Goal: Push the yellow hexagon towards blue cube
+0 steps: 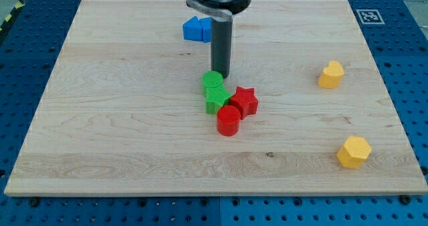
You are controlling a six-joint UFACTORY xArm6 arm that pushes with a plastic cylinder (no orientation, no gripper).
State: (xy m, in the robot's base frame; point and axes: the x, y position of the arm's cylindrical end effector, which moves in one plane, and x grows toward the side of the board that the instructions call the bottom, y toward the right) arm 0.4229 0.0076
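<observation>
The yellow hexagon [353,152] lies near the board's lower right corner. The blue cube [205,29] sits near the view's top centre, touching a blue block [192,29] on its left; the rod partly hides the cube. My tip [221,75] rests on the board just above and right of a green cylinder [212,79], far to the left of the hexagon and below the blue cube.
A green block [216,99], a red star [244,101] and a red cylinder [228,121] cluster below my tip. A yellow heart-like block [330,74] lies at the right. The wooden board [100,119] sits on a blue perforated table.
</observation>
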